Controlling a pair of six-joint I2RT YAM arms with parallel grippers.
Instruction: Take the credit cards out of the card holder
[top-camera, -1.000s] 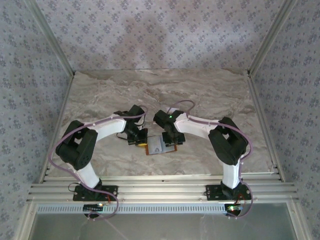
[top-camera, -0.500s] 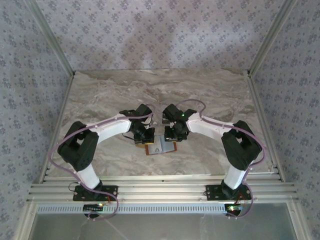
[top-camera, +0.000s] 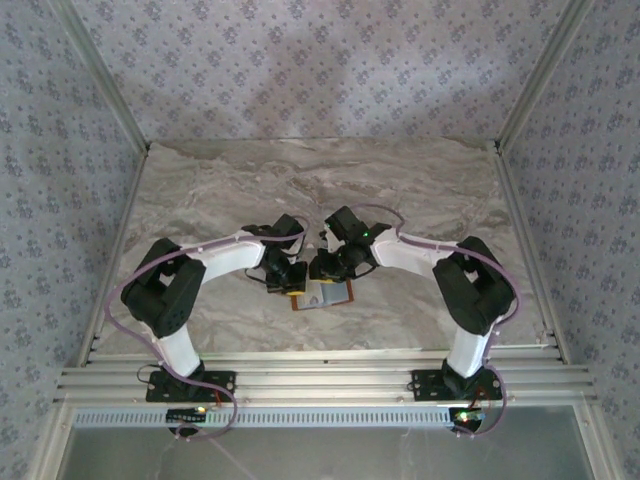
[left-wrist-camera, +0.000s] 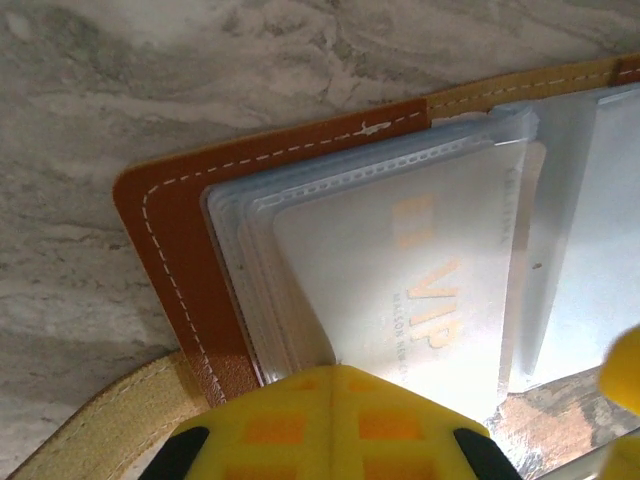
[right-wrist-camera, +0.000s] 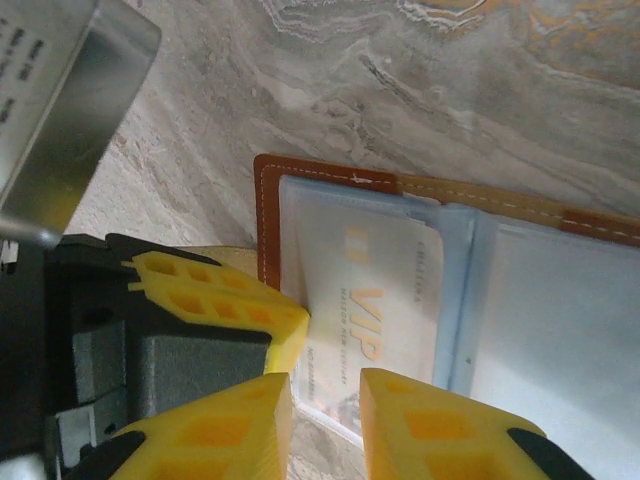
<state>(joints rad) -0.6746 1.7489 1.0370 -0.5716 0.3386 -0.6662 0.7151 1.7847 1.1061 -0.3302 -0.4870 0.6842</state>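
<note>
**Card holder** (top-camera: 322, 296): lies open and flat on the tabletop (top-camera: 420, 190), centre, toward the near edge. Brown leather with pale stitching and an orange-brown rim; stacked clear sleeves inside. Long axis runs left to right.

**Credit card** (left-wrist-camera: 420, 300): pale, in the top sleeve of the left leaf. Marked "VIP" in orange; the smaller print is unreadable.

**Left pincer** (top-camera: 290, 280): fingers together, over the left leaf at the sleeve edge.

**Right pincer** (right-wrist-camera: 325, 395): yellow fingers slightly apart, straddling the card's edge.

**Tabletop**: grey veined marble, extending far.

Open card holder (right-wrist-camera: 268, 230), VIP card (right-wrist-camera: 370, 300); fingers (right-wrist-camera: 215, 425) straddling edge
</note>
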